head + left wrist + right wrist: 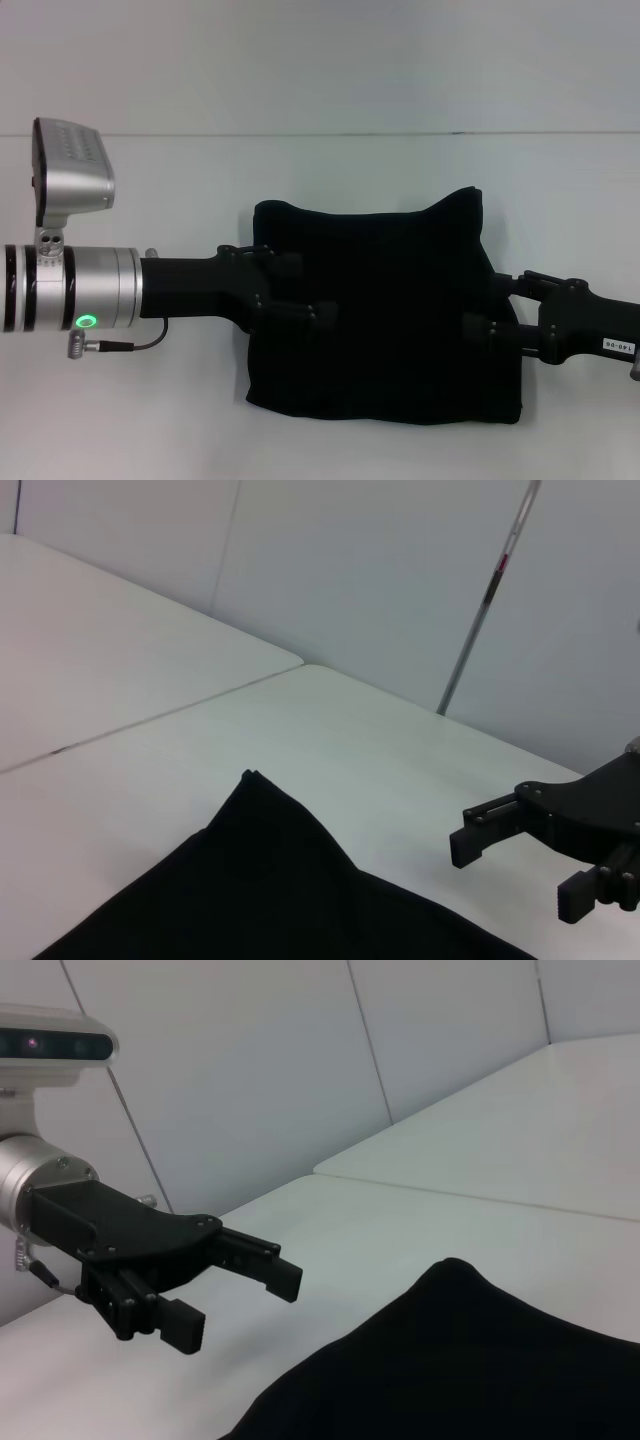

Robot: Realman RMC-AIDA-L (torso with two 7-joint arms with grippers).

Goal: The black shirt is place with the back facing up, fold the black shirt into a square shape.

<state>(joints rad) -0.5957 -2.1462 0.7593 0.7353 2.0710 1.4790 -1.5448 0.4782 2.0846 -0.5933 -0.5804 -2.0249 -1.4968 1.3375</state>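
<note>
Both pincers, left pincer (300, 290) and right pincer (487, 308), spread at the black shirt (385, 320) side edges.

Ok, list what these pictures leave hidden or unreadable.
- Soft black cloth shirt: the lettering shows in no view; both wrist views cut off all but one corner.
- Black left gripper: in the head view, black on black blurs its fingertips.
- Black right gripper: in the head view, its fingertips merge with the cloth.

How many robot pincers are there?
2. The left pincer hangs open over the left side of the black shirt. The right pincer hangs open over its right side. Neither holds the cloth.
</note>
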